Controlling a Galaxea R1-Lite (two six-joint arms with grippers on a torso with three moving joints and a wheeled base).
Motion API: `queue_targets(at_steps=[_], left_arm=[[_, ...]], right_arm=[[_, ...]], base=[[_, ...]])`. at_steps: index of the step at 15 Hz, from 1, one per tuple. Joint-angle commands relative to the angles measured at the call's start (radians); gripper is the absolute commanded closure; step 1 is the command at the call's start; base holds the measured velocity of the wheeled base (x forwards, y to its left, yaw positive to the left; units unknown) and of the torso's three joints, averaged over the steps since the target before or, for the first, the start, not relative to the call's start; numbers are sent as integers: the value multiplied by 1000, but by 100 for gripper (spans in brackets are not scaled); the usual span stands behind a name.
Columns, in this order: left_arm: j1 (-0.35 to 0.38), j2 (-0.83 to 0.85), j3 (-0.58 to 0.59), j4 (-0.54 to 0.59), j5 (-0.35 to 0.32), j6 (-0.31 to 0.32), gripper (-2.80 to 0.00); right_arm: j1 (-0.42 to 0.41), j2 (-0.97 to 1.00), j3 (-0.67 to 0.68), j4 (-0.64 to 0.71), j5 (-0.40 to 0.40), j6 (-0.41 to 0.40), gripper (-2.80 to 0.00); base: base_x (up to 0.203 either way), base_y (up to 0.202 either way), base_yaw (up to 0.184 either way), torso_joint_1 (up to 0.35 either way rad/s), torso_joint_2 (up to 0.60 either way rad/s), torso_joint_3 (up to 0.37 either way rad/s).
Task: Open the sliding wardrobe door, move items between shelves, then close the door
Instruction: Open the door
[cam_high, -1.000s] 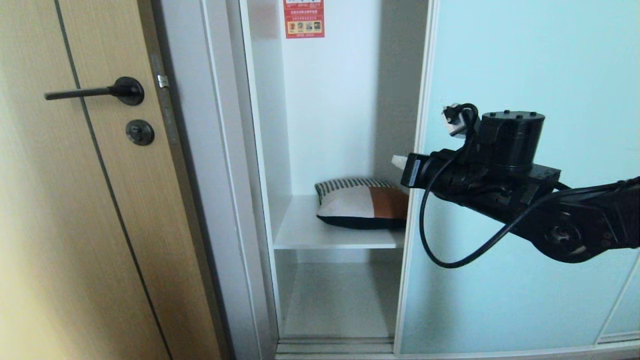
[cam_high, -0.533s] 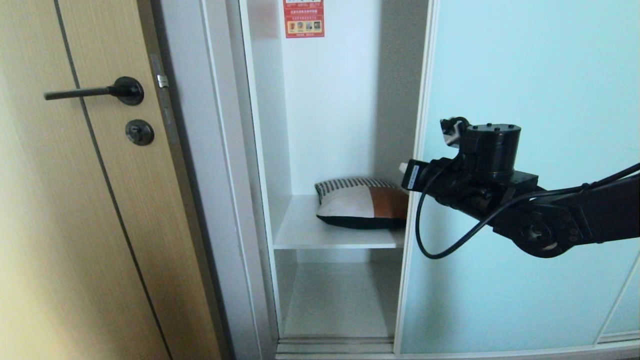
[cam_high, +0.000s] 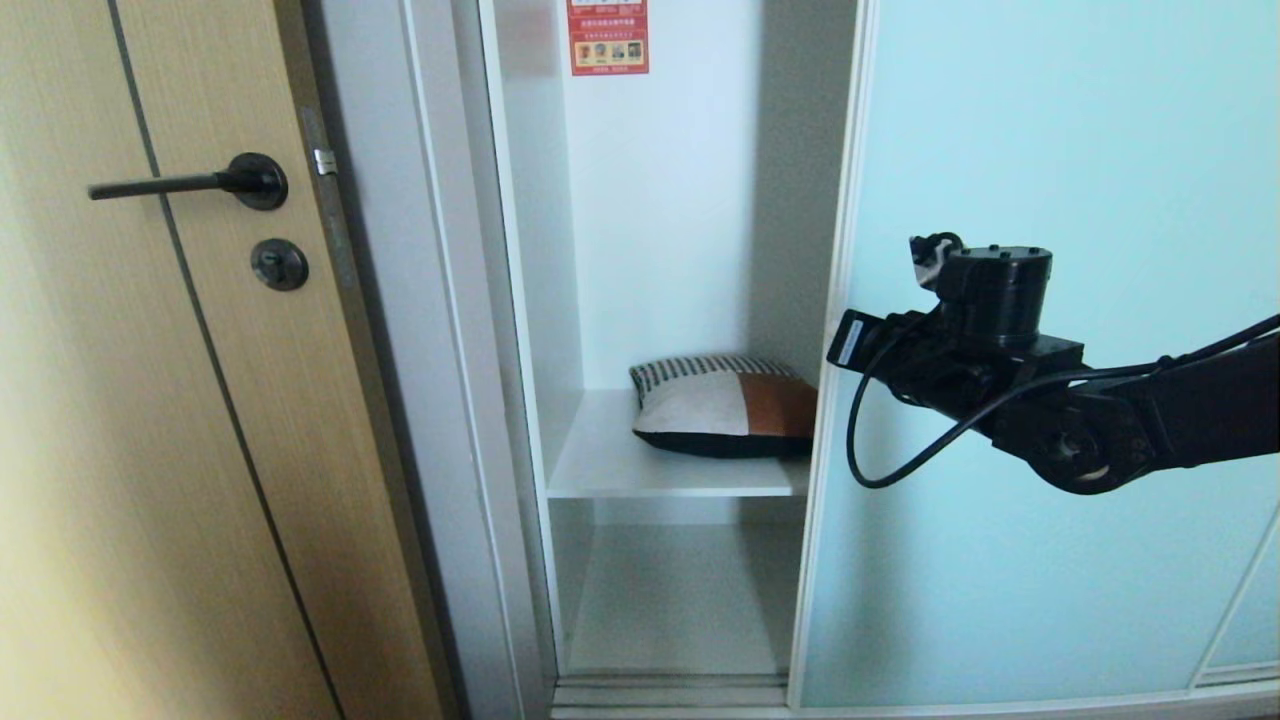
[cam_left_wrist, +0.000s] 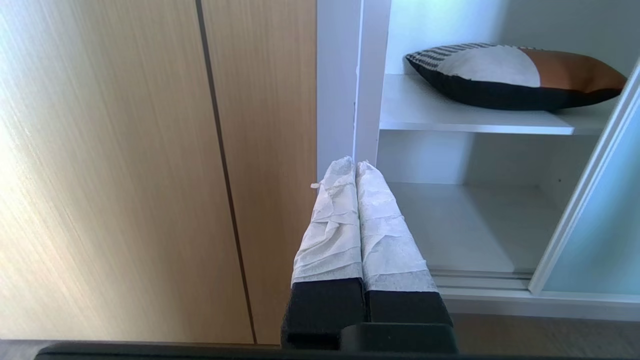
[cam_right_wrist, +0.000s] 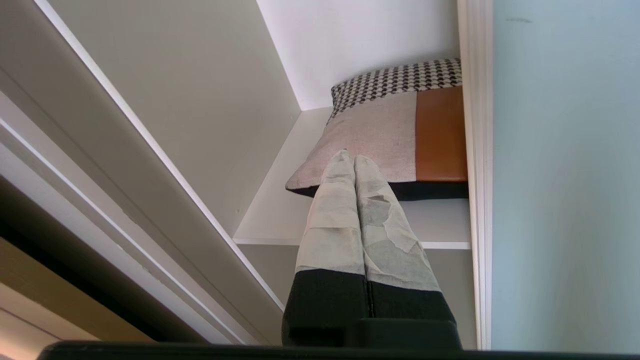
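The right gripper (cam_right_wrist: 354, 162), fingertips pressed together, hangs in front of the wardrobe opening, its arm reaching across the sliding wardrobe door (cam_high: 1050, 150). Beyond its tips the cushion (cam_high: 725, 405) lies on the upper of 2 shelves (cam_high: 640, 470); the door's frame stands just to its right, the wooden door (cam_high: 150, 400) well to its left.

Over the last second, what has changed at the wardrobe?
The right gripper drew back to the right across the sliding wardrobe door, its fingers shut and empty, their tips now hidden in the head view. The cushion on the shelf, the door and the left gripper stayed put.
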Motion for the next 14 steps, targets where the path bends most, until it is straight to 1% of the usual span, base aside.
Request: queue_targets(at_steps=[1,4,6,9,12,14], left_arm=[[0,0,2,0,0,0,0],[0,1,2,0,0,0,0],[1,0,2,0,0,0,0],[0,1,2,0,0,0,0],[0,0,2,0,0,0,0],[0,0,2,0,0,0,0]], right_arm=[[7,-18,0,-2,14,0,0],[43,-18,-14,16,17,-3,0],[46,18,-64,36,15,-3,0],[36,76,-157,81,2,0,0],[14,125,-202,96,-15,-1,0],[11,163,-259,110,-19,-1,0]], base=[[0,0,0,0,0,0],[0,0,0,0,0,0],[0,0,0,0,0,0],[0,0,0,0,0,0],[0,0,0,0,0,0],[0,0,0,0,0,0]])
